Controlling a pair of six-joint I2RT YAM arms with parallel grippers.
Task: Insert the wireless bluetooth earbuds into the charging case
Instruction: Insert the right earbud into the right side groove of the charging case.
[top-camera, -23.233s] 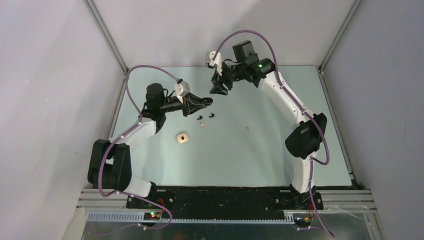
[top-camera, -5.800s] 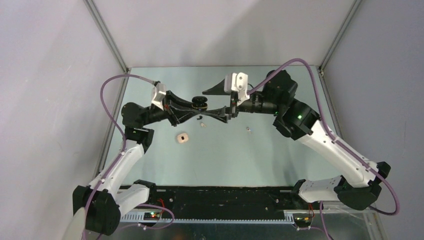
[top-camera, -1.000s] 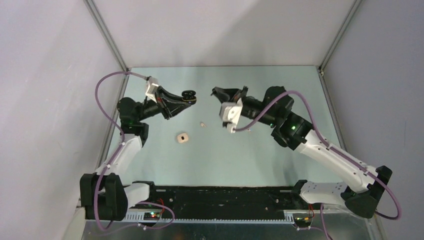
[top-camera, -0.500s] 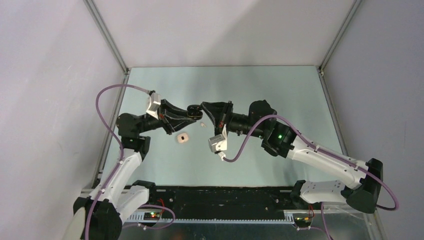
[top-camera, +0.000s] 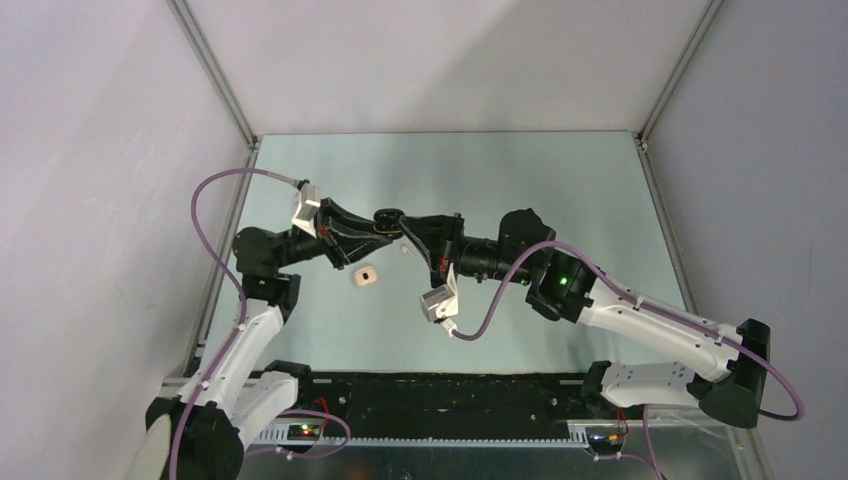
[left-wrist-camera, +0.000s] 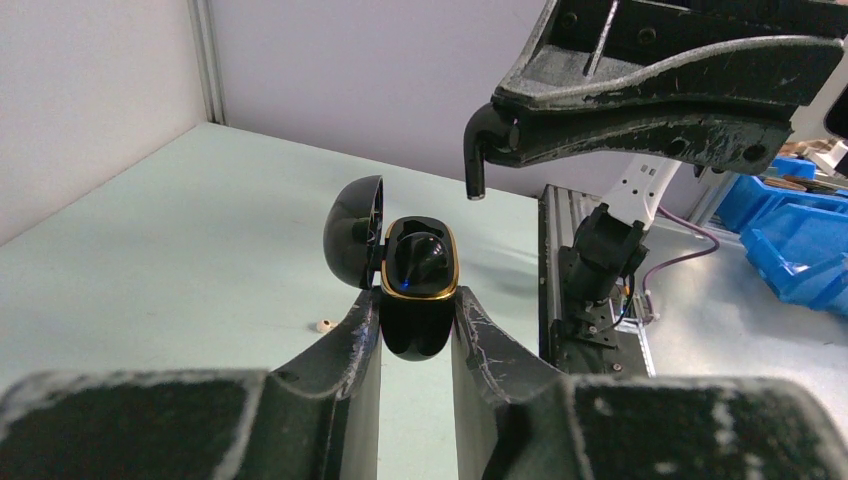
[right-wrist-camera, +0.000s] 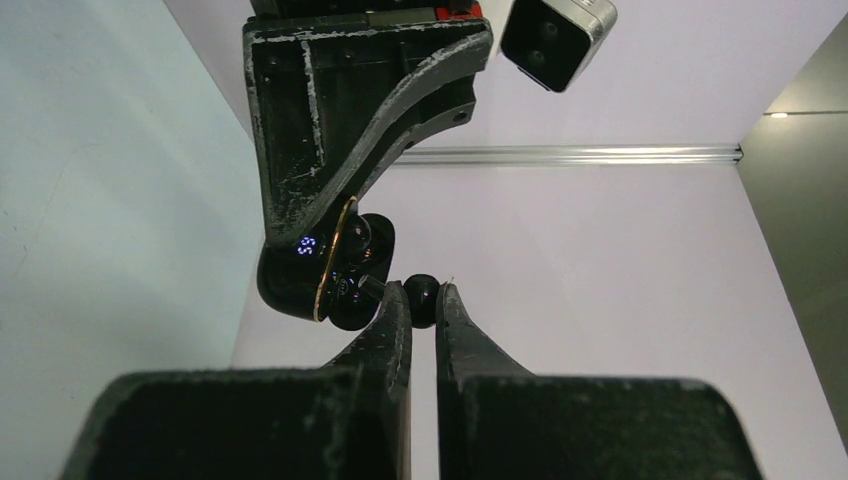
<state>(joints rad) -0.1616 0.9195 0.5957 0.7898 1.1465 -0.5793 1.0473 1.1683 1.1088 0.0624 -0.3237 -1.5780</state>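
My left gripper is shut on the black charging case, held above the table with its lid swung open. One black earbud sits inside the gold rim. My right gripper is shut on the other black earbud, whose stem almost touches the case at its open side. From above, the two grippers meet tip to tip, left and right. A pale cream earbud lies on the table below them.
A small cream case lies on the table near the left arm. The right wrist's camera block hangs over the table. Metal frame rails border the table's sides.
The right arm has swung left and brought its earbud up to the open case. The left gripper came up with the case. The right gripper has closed; the left grip has not changed.
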